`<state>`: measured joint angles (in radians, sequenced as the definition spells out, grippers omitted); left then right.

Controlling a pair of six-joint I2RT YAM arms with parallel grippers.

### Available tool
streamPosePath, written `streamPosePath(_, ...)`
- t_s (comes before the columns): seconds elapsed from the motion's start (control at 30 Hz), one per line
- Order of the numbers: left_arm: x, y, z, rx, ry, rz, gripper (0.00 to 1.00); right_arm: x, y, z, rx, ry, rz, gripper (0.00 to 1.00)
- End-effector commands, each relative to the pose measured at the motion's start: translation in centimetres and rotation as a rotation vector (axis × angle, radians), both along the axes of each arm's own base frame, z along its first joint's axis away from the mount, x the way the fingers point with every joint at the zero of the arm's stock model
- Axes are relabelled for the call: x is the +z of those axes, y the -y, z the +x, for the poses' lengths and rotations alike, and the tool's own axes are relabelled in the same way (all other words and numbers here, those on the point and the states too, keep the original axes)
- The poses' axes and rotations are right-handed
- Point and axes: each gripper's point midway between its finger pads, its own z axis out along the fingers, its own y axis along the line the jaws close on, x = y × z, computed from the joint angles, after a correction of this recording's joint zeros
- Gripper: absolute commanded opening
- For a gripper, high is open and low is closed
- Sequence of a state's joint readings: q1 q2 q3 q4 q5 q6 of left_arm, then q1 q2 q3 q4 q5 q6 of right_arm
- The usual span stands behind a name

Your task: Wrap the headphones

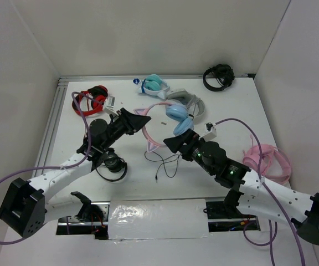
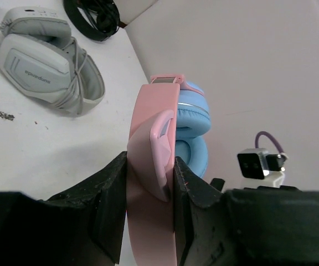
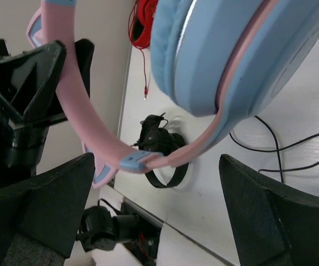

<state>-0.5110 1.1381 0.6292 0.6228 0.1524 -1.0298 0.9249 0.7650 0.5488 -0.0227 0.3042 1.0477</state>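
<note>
The headphones (image 1: 177, 114) have a pink cat-ear headband (image 1: 147, 132) and light blue ear cups, and are held up over the middle of the table. Their thin black cable (image 1: 166, 164) lies loose on the table below. My left gripper (image 1: 142, 118) is shut on the headband (image 2: 151, 138), its fingers (image 2: 112, 188) pressing both sides. My right gripper (image 1: 169, 145) is open wide just under the ear cups (image 3: 231, 50). The headband's lower end (image 3: 143, 160) hangs between its spread fingers (image 3: 43, 205), and I see no contact.
Red headphones (image 1: 91, 101) lie back left, a teal-and-white pair (image 1: 155, 84) and a grey pair (image 1: 188, 101) at the back, a black pair (image 1: 219, 76) in the back right corner. An all-pink pair (image 1: 270, 160) lies right. Black headphones (image 1: 114, 165) lie under my left arm.
</note>
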Motion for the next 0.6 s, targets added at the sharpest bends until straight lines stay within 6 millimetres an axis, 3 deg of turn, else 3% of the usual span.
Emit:
streamPosePath(0.0, 6.2, -0.2, -0.7, -0.001, 0.126, -0.18, 0.0, 2.8, 0.0, 1.6, -0.103, 0.021, 0.151, 1.0)
streamPosePath(0.17, 6.9, -0.4, -2.2, -0.032, 0.159, -0.196, 0.0, 2.5, 2.5, 2.7, -0.236, 0.02, 0.143, 1.0)
streamPosePath(0.27, 7.1, -0.3, -2.9, -0.06, 0.148, -0.184, 0.0, 3.0, 3.5, 2.9, -0.251, 0.063, 0.164, 0.89)
streamPosePath(0.4, 7.2, -0.2, -4.0, -0.1, 0.149, -0.208, 0.0, 4.1, 3.2, 2.9, -0.217, 0.111, 0.151, 0.74)
streamPosePath(0.57, 7.7, 0.1, -4.7, -0.136, 0.156, -0.208, 0.0, 3.5, 1.7, 3.0, -0.155, 0.098, 0.057, 0.71)
